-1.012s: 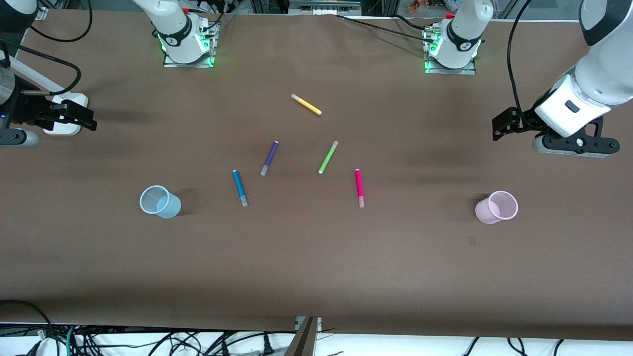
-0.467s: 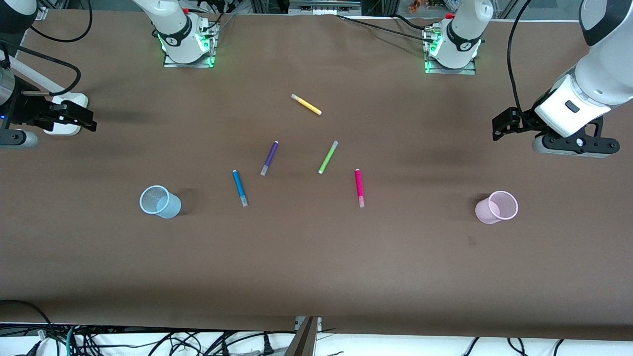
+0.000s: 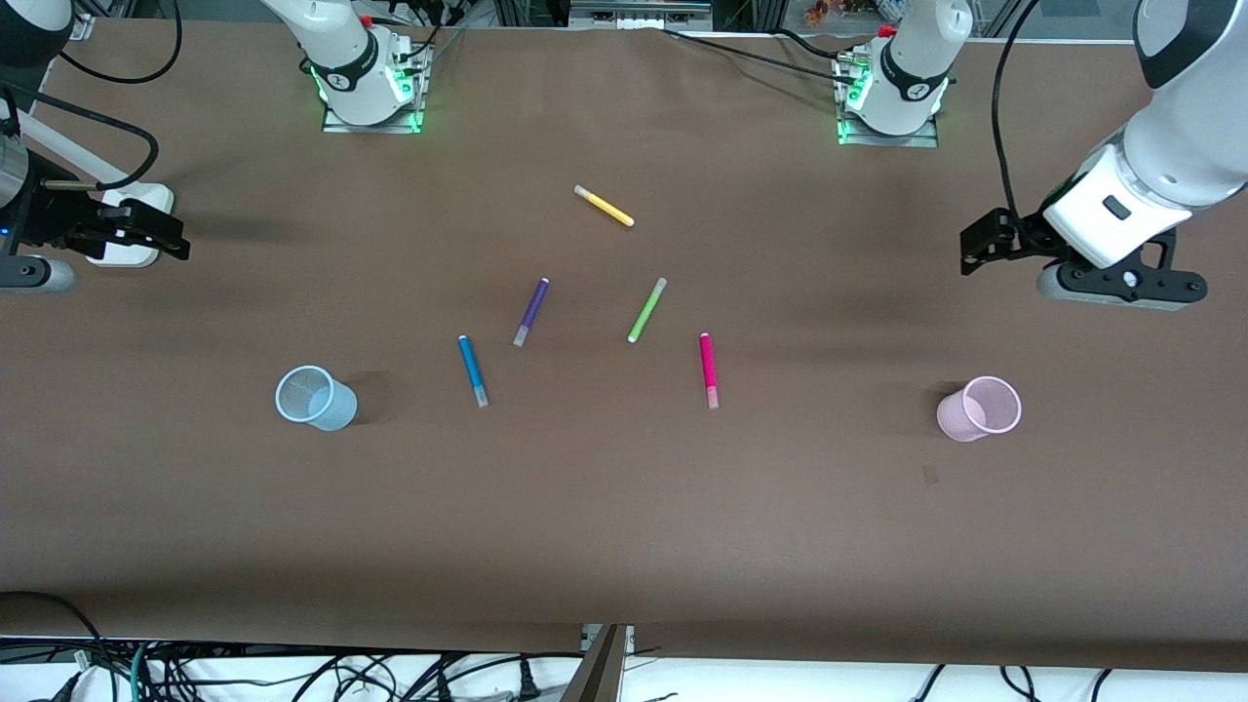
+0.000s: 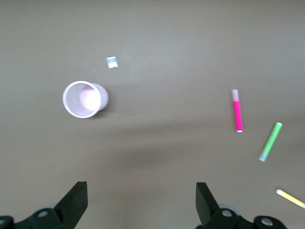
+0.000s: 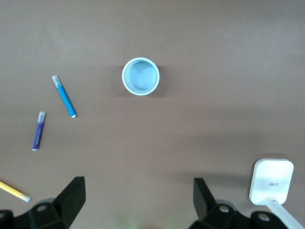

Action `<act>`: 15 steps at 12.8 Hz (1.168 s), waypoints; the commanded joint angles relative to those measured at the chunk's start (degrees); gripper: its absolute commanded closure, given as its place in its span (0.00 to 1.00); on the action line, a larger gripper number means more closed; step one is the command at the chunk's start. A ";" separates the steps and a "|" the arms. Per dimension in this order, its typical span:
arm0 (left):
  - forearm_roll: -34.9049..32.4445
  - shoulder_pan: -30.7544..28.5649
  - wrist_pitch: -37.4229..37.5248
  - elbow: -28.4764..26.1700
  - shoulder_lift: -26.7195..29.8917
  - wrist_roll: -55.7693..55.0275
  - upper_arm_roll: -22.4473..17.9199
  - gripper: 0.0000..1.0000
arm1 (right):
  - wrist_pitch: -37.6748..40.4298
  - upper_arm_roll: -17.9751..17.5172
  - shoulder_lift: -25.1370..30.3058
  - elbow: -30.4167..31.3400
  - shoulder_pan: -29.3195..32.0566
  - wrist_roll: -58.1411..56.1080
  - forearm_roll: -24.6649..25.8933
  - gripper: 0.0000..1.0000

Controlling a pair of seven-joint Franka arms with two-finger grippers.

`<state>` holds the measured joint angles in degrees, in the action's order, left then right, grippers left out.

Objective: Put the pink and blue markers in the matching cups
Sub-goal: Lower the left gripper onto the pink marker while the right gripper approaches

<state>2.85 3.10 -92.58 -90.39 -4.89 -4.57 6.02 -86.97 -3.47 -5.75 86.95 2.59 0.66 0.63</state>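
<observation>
Markers lie flat mid-frame on the counter (image 3: 624,507): pink marker (image 3: 708,370), blue marker (image 3: 472,370), each pale-capped. Left end effector (image 3: 978,248) and right end effector (image 3: 166,232) hover spread wide, empty.

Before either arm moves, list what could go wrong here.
1. The blue marker lies beside the purple pen, so a loose grasp might take the wrong one.
2. The pink cup and blue cup look light; a marker dropped off-centre could tip them.
</observation>
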 commanded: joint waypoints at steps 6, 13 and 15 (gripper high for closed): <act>2.07 0.42 -7.34 -1.19 -7.39 -10.43 6.89 0.00 | 0.32 -0.13 -1.11 -1.52 0.22 -0.57 0.25 0.00; 1.11 7.08 -21.48 -1.63 -21.28 -16.86 8.75 0.00 | -1.00 -0.65 -3.12 -1.43 -1.00 -0.39 -0.11 0.00; -0.20 9.89 -25.00 -1.72 -24.53 -20.55 8.57 0.00 | -1.79 -0.74 -6.19 -1.43 -3.28 -0.39 -0.28 0.00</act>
<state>3.64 10.52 -115.22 -92.77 -27.04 -21.83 15.03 -88.09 -3.88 -8.70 86.82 1.10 0.66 0.55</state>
